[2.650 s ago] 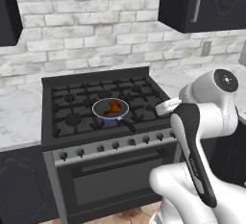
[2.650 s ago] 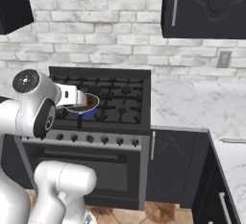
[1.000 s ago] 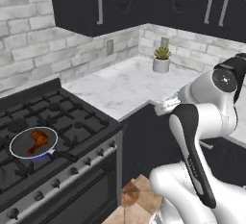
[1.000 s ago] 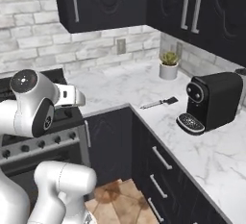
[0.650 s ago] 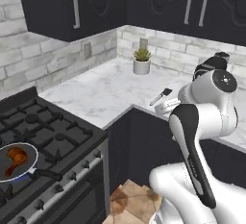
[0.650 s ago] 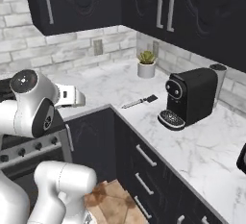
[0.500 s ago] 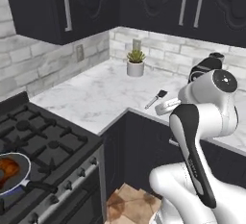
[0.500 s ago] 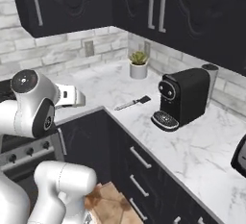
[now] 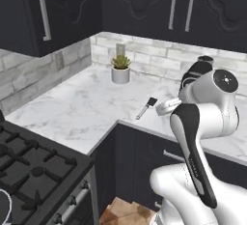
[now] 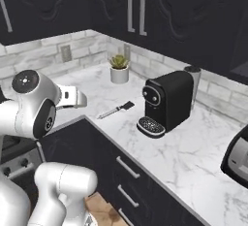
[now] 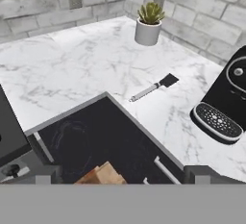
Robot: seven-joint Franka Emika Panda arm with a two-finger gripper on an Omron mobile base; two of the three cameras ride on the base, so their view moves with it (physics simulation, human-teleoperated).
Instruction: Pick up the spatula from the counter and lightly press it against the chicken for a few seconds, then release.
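The gripper point(image 11: 123, 175) is wide open and holds nothing. It hangs out past the counter point(image 11: 72, 69) edge, well apart from the potted plant point(image 11: 148, 23). The spatula point(image 11: 153, 88) lies flat on the white counter in front of the plant, and nothing touches it. Its small black blade is the end nearer the plant, and its thin silver handle points away from the plant. The black coffee machine point(image 11: 226, 98) stands off to the plant's right. The spatula looks light, thin and stiff. The smooth handle could slip or roll. The middle of the handle looks like the best spot to grab, with 1 finger on each side. The flat blade would then be free for pressing.
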